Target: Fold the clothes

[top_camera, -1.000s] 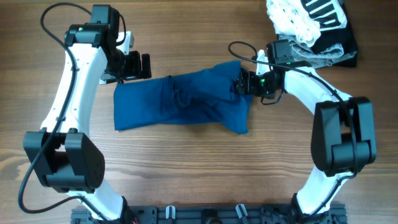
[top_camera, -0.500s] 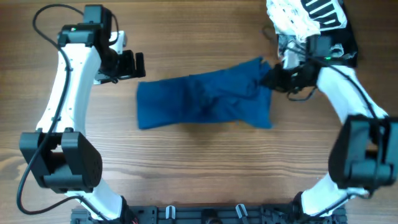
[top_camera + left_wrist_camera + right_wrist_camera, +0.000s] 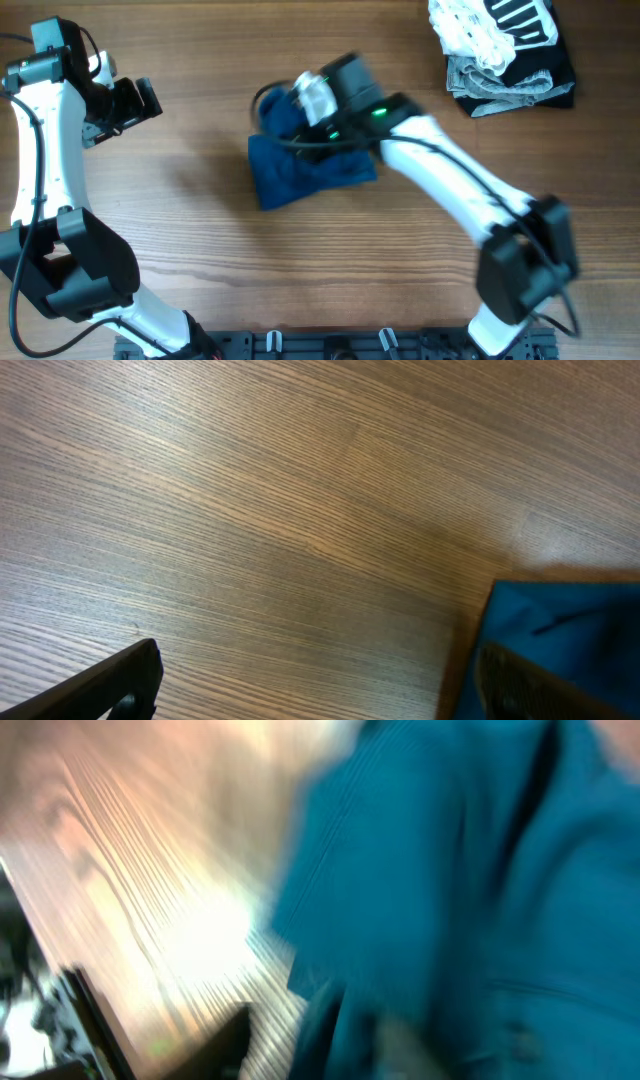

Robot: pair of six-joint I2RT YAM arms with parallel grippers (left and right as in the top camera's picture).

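Observation:
The clothes [image 3: 312, 172], a plain deep-blue wrinkled garment, lie bunched at the table's middle, the right end carried over to the left. My right gripper [image 3: 284, 112] sits at the garment's upper left, blurred by motion, and is partly open. In the right wrist view the blue cloth [image 3: 450, 890] fills the right part of the frame, with bare table at the left. My left gripper [image 3: 135, 100] is open and empty over bare wood at the far left. In the left wrist view the fingers [image 3: 325, 695] frame bare table, with the garment's edge [image 3: 575, 625] at the lower right.
A pile with a white black-striped garment [image 3: 495, 25] on grey and black folded garments [image 3: 515, 85] lies at the back right corner. A black rail [image 3: 330, 345] runs along the front edge.
My right arm swung from the right side to the left, dragging the garment's right end over the rest. My left arm moved further left, away from the garment.

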